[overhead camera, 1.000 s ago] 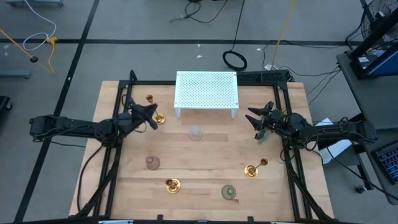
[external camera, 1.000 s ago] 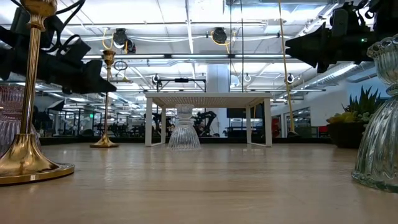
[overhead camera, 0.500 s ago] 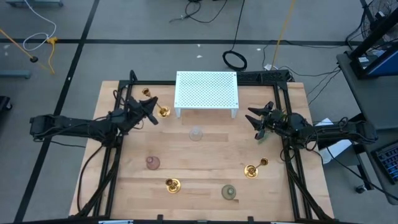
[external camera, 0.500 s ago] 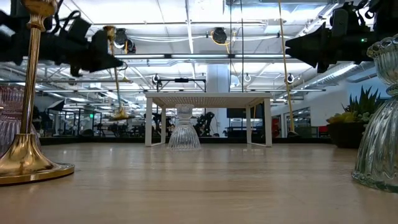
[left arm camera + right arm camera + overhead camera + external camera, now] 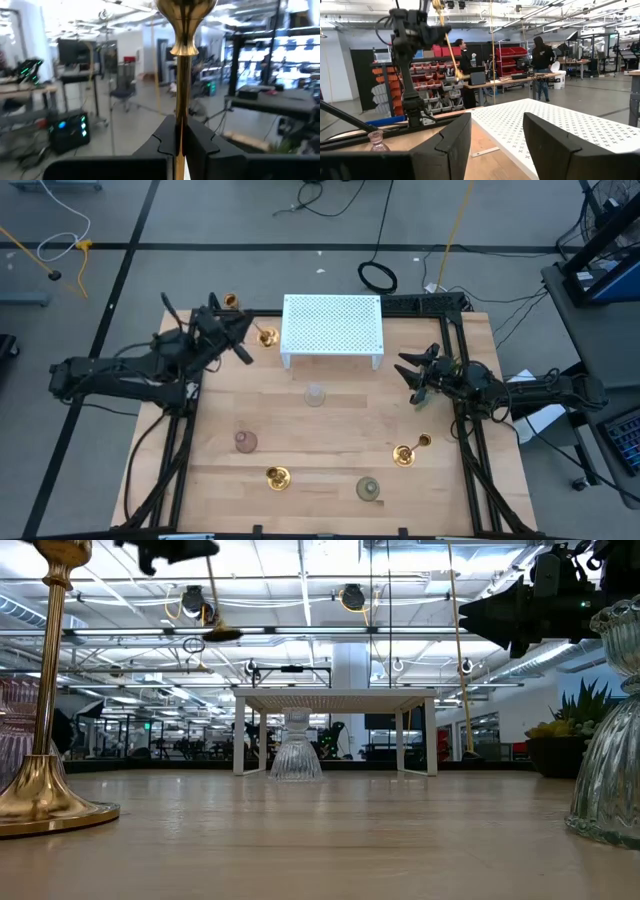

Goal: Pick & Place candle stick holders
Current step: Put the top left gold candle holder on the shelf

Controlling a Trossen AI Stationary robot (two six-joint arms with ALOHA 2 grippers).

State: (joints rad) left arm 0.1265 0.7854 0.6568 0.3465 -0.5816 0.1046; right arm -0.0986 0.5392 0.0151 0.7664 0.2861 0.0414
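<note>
Workshop floor surrounds my wooden table (image 5: 330,470): left gripper (image 5: 243,342), at 10 o'clock, clamps 1 gold candlestick (image 5: 262,336) aloft beside the white stand (image 5: 332,328). Right gripper (image 5: 412,372) waits spread at 3 o'clock. I judge 5 holders remain unplaced.

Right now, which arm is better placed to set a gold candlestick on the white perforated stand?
Left. The left gripper already holds a gold candlestick lifted beside the white perforated stand. The right gripper is empty, jaws open, off the stand's other side.
</note>
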